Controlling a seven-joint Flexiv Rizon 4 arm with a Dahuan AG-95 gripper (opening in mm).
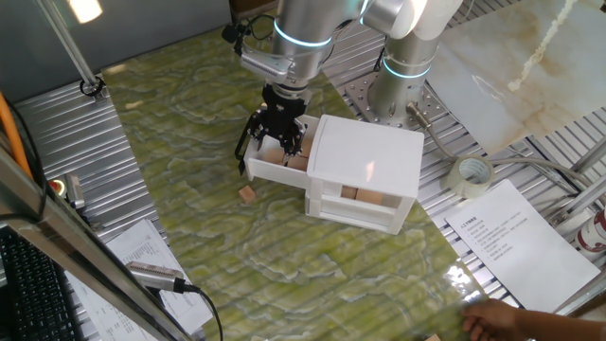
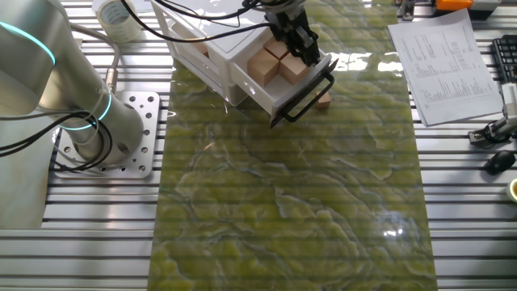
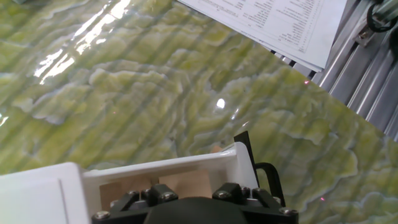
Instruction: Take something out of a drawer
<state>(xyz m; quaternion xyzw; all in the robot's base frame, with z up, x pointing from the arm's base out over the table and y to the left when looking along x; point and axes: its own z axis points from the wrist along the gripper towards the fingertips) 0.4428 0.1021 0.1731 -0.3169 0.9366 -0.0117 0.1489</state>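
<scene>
Tool (image 1: pixel 280 137): lowered into the open drawer (image 2: pixel 292 90), fingers among the wooden cubes (image 2: pixel 279 63); grip state cannot be told.
Drawer: pulled out of the white cabinet (image 1: pixel 365 170).
Surface (image 2: pixel 291 202): 1 cube (image 1: pixel 247 193) lies beside the drawer.

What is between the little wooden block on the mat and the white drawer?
Only bare green mat, seen in one fixed view, between the small light-brown wooden cube and the white plastic drawer.
</scene>
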